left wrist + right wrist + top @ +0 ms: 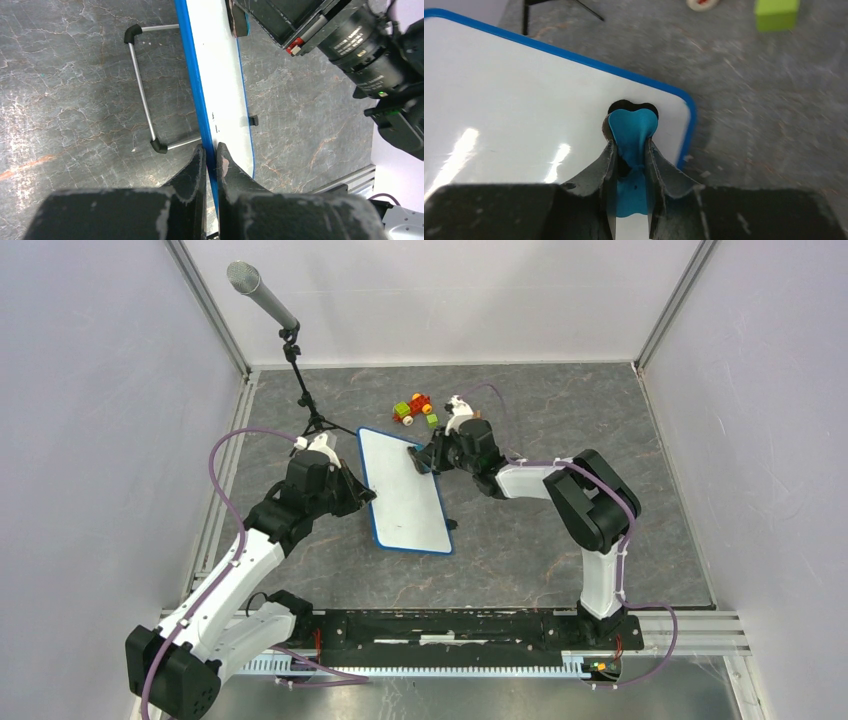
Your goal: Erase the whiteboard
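Observation:
The whiteboard [405,492] lies mid-table, white with a thin blue rim, and I see a small dark mark on it. My left gripper [367,496] is shut on its left blue rim, seen close in the left wrist view [212,150], where the board [220,75] runs away edge-on. My right gripper [424,458] is shut on a small blue eraser [633,131] with a dark underside. It presses the eraser on the board's far right corner [524,115], close to the blue rim [688,125].
A microphone on a black tripod [300,370] stands at the back left. Small coloured toy blocks [415,408] lie just behind the board; a green one shows in the right wrist view [776,12]. A wire stand [145,95] props the board up from below.

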